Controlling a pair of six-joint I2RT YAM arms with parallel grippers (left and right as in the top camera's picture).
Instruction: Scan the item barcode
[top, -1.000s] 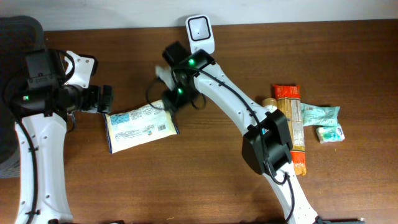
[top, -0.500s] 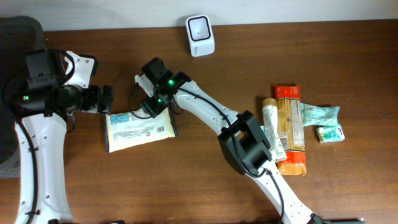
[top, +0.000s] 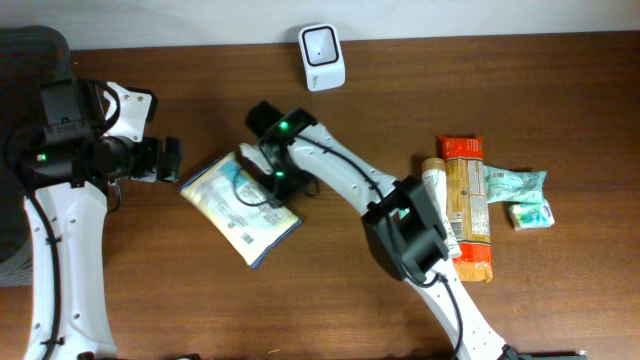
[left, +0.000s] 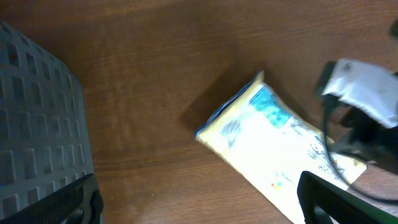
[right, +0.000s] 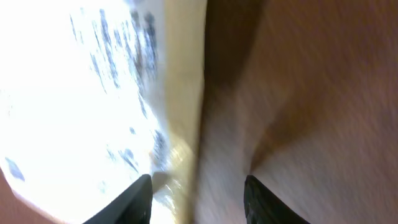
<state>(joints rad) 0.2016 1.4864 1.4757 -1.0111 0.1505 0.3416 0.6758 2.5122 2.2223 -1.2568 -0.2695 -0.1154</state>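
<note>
Packet (top: 240, 205), white with yellow edge: askew on bench (top: 560, 90), well apart from scanner (top: 322, 43). Left pincer (top: 172, 160): released, just beside packet's corner. Right pincer (right: 196, 199): fingers astride packet's edge; grasp impossible to tell.

— What's the tabletop (top: 560, 300) made of?
— Wood: dark brown, grained, with a soft satin sheen (no high polish).
— And the packet (top: 240, 205)?
— Thin plastic film, glossy and creased, glaring white where light hits it.
— The scanner (top: 322, 44) beyond the packet?
— Smooth white plastic with a dark, shiny window.
— The wrappers (top: 470, 190) well to the right of the packet?
— Crinkled, shiny film. The arm shell (top: 60, 260) left of the packet is matt white plastic.
</note>
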